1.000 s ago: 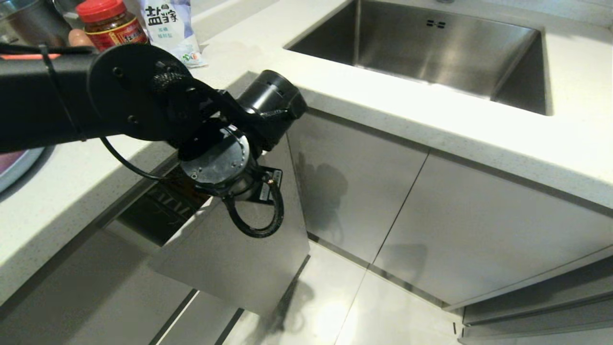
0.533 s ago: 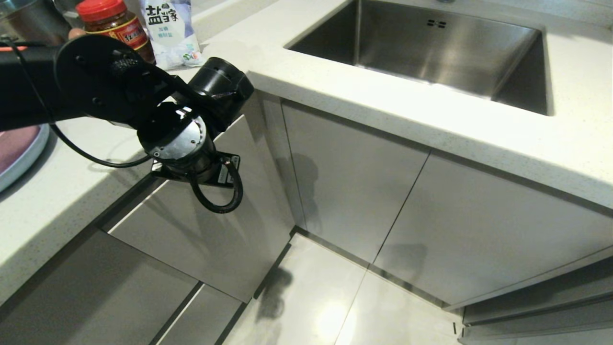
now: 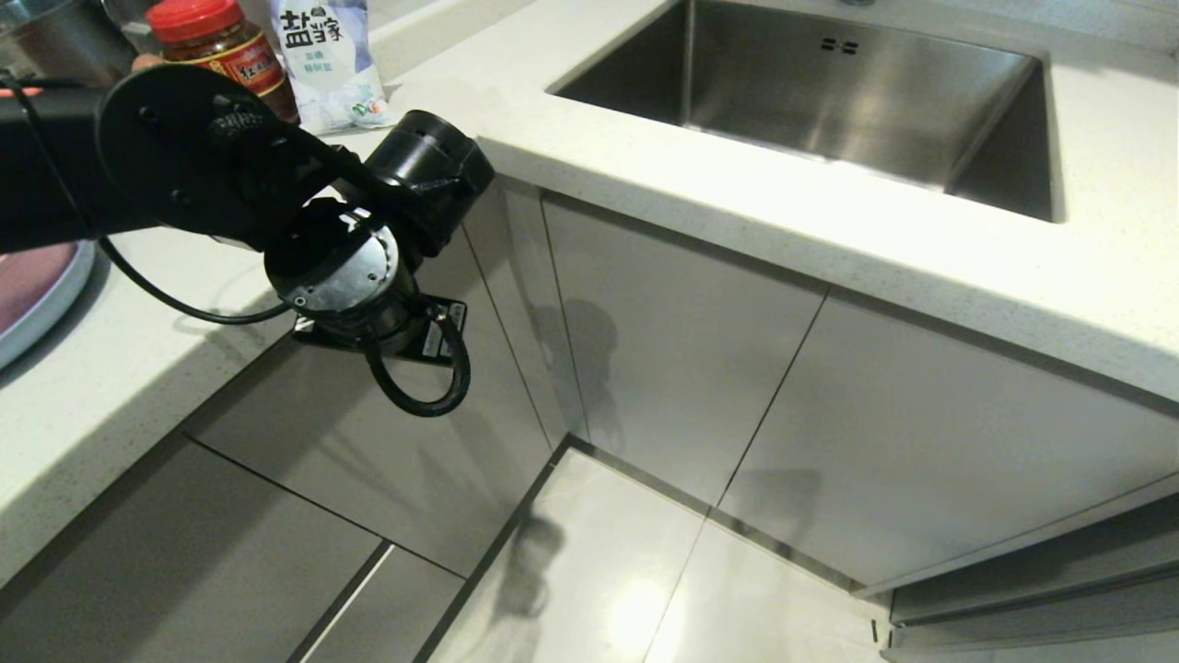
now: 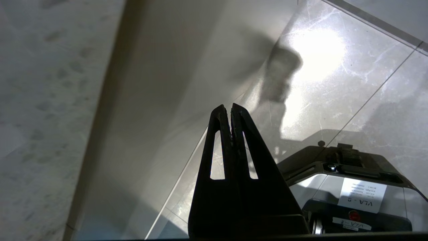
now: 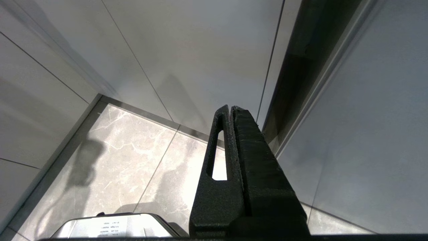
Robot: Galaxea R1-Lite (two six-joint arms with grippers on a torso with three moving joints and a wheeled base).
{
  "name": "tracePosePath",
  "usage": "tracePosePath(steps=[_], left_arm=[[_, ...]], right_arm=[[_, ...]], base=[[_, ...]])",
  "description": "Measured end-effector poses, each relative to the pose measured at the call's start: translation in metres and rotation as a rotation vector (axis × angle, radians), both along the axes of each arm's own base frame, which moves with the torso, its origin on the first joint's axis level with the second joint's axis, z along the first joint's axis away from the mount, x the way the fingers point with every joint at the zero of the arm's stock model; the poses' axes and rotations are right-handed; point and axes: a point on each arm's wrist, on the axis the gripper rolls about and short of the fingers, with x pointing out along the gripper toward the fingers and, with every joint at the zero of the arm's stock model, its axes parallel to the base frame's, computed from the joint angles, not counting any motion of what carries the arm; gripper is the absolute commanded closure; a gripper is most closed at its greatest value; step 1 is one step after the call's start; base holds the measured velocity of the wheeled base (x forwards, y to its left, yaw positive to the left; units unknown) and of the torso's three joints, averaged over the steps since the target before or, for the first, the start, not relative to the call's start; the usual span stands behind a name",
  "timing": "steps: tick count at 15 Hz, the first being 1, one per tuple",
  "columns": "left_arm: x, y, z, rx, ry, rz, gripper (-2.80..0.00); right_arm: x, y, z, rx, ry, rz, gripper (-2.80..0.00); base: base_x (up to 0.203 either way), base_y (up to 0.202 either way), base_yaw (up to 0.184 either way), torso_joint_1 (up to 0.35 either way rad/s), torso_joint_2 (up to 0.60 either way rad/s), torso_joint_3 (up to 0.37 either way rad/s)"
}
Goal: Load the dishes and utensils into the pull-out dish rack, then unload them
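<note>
- since a second ago: pull-out dish rack [image 3: 387, 442] pushed home, its pale cabinet front flush with the neighbouring doors; left arm swung back toward the counter
- step in hand: closing done; judged best to lift clear before reaching for more
- left gripper [image 4: 230, 108]: clenched, empty, pointing down at floor [image 4: 334, 67]
- right gripper [image 5: 230, 108]: clenched, parked low
- plate [image 3: 37, 295]: on counter [image 3: 829, 221], far left

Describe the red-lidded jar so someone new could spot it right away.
Start at the steel sink set in the pale counter and follow the counter to the far left corner of the head view. The jar stands there beside a white salt bag. Its bright red lid and red label set it apart.
</note>
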Motion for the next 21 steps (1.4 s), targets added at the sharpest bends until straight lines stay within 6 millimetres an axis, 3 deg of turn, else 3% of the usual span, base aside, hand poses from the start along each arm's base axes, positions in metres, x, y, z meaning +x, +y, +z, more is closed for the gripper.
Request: tracePosePath(steps=[4, 8, 11, 15, 18, 21], left_arm=[[-0.012, -0.003, 0.006, -0.012, -0.012, -0.032, 0.00], [-0.050, 0.010, 0.038, -0.079, -0.093, -0.097, 0.00], [-0.096, 0.042, 0.075, -0.144, -0.242, -0.184, 0.00], [-0.155, 0.114, 0.109, -0.126, -0.496, -0.146, 0.00], [-0.209, 0.158, 0.119, -0.093, -0.646, -0.043, 0.00], [-0.269, 0.170, 0.109, -0.071, -0.756, -0.007, 0.00]], right_arm=[[0.000, 0.000, 0.000, 0.000, 0.000, 0.000, 0.00], [0.000, 0.000, 0.000, 0.000, 0.000, 0.000, 0.00], [0.000, 0.000, 0.000, 0.000, 0.000, 0.001, 0.00], [0.000, 0.000, 0.000, 0.000, 0.000, 0.000, 0.00], [0.000, 0.000, 0.000, 0.000, 0.000, 0.001, 0.00], [0.000, 0.000, 0.000, 0.000, 0.000, 0.001, 0.00]], base=[[0.000, 0.000, 0.000, 0.000, 0.00, 0.000], [0.000, 0.000, 0.000, 0.000, 0.00, 0.000], [0.000, 0.000, 0.000, 0.000, 0.00, 0.000], [0.000, 0.000, 0.000, 0.000, 0.00, 0.000], [0.000, 0.000, 0.000, 0.000, 0.00, 0.000], [0.000, 0.000, 0.000, 0.000, 0.00, 0.000]])
